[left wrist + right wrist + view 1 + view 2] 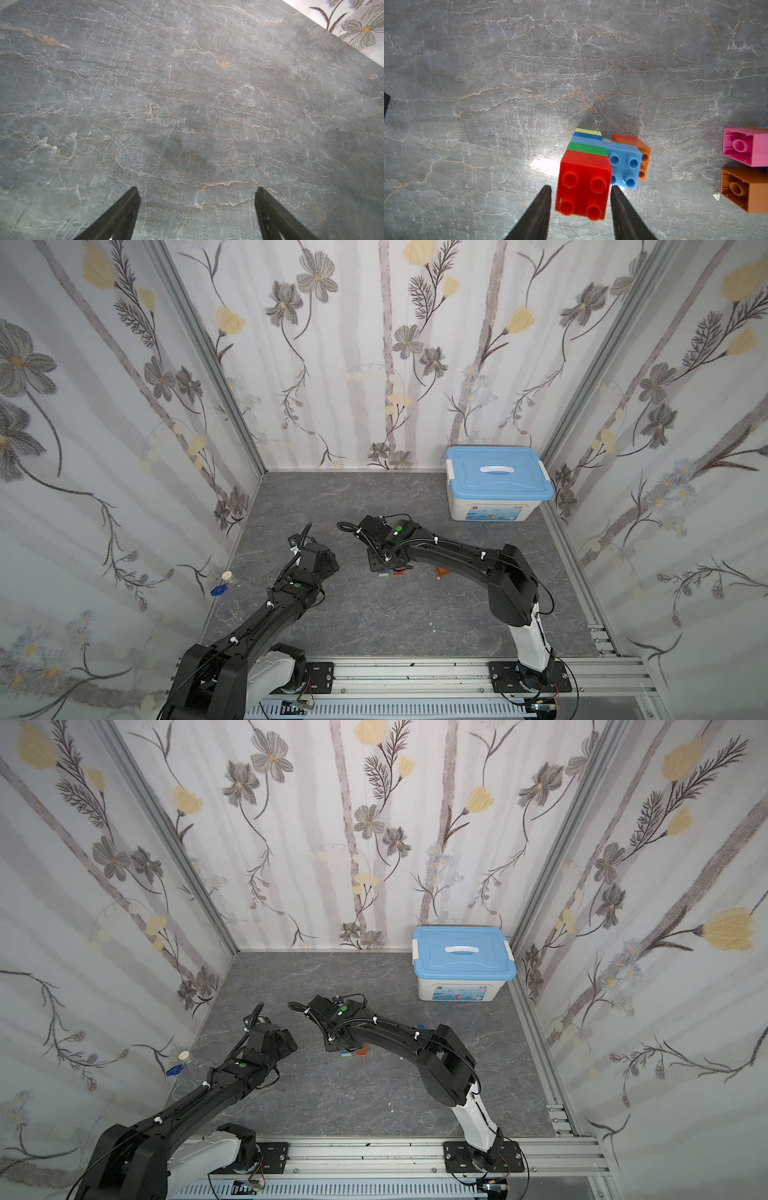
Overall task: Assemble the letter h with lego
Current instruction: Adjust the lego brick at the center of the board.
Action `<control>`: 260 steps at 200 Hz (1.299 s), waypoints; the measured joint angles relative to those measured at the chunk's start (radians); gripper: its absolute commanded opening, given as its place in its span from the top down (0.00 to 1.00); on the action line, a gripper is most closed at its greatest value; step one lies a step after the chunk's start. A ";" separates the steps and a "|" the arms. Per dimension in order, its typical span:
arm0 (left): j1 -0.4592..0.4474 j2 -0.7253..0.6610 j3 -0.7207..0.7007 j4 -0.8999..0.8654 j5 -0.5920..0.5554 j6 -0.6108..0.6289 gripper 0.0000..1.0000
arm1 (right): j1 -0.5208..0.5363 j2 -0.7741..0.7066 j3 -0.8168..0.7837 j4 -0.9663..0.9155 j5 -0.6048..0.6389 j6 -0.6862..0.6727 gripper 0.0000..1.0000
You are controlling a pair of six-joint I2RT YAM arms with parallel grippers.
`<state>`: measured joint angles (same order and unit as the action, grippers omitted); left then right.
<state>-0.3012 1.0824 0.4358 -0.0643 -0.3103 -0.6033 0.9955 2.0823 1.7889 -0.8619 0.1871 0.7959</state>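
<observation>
Lego stack [387, 573] peeks out near the middle of the grey table [374, 614] in both top views, tucked under the wrist of the right arm [436, 549]; only slivers of blue and yellow show, with an orange brick [361, 1049] right beside them. A loose orange brick [441, 571] lies a little further toward the right side, and the white storage box [465, 485] sits well apart in the back right corner. The left arm [291, 593] reaches in to the stack's left, apart from it. Over to the left wrist view: left gripper [197, 193] spread wide, nothing between its fingers, bare marbled table beneath. Now the right wrist view, and here's the build! The stack stands upright, long axis rising from the table straight at the camera, studs up: yellow at the bottom, then blue, a long light-blue brick [623, 162], green, and a red brick [583, 187] on top. The light-blue one lies crossways, long axis flat, jutting out toward the orange brick just beside its end; joined or not, I cannot tell. Right gripper [580, 188] brackets the red brick, one finger at its edge, a sliver of table showing by the other; clamped or merely flanking, I cannot tell. Well off to one side, a pink brick [745, 145] and the loose orange brick lie tipped over, hollow undersides showing.
</observation>
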 measured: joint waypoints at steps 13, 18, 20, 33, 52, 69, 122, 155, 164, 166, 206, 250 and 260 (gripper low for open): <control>0.000 0.004 0.000 0.000 0.000 -0.003 0.11 | 0.000 0.008 0.005 -0.003 0.001 0.006 0.59; 0.000 0.005 0.000 0.000 0.001 -0.003 0.11 | 0.000 0.011 0.007 -0.005 0.001 0.007 0.60; 0.000 0.006 0.000 0.000 0.001 -0.003 0.11 | 0.000 0.011 0.007 -0.005 0.001 0.008 0.61; 0.000 0.011 0.003 -0.002 0.004 -0.003 0.11 | 0.000 0.016 0.009 -0.011 0.003 0.013 0.61; 0.000 0.012 0.006 0.000 0.005 -0.004 0.11 | 0.001 0.018 0.011 -0.018 0.007 0.018 0.64; 0.000 0.013 0.006 0.000 0.008 -0.005 0.11 | 0.001 0.017 0.012 -0.027 0.010 0.020 0.65; 0.001 0.015 0.009 -0.002 0.012 -0.006 0.11 | 0.004 -0.033 0.014 -0.121 -0.013 0.026 0.68; 0.002 0.030 0.014 -0.001 0.026 -0.006 0.11 | 0.007 -0.053 0.004 -0.197 -0.113 0.026 0.67; 0.002 0.039 0.019 0.000 0.032 -0.006 0.11 | 0.007 -0.055 -0.006 -0.210 -0.141 0.027 0.67; 0.002 0.040 0.020 0.000 0.034 -0.006 0.11 | 0.007 -0.055 -0.008 -0.213 -0.147 0.028 0.67; 0.002 0.058 0.030 0.000 0.058 -0.006 0.10 | 0.004 -0.026 -0.008 -0.239 -0.210 0.035 0.65; 0.004 0.064 0.031 0.000 0.064 -0.006 0.10 | -0.015 0.031 0.029 -0.227 -0.208 0.036 0.55; 0.004 0.068 0.031 0.000 0.065 -0.006 0.10 | -0.015 0.039 0.031 -0.239 -0.214 0.035 0.52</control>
<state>-0.2974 1.1500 0.4671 -0.0647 -0.2455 -0.6098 0.9806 2.1212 1.8198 -1.1007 -0.0265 0.8310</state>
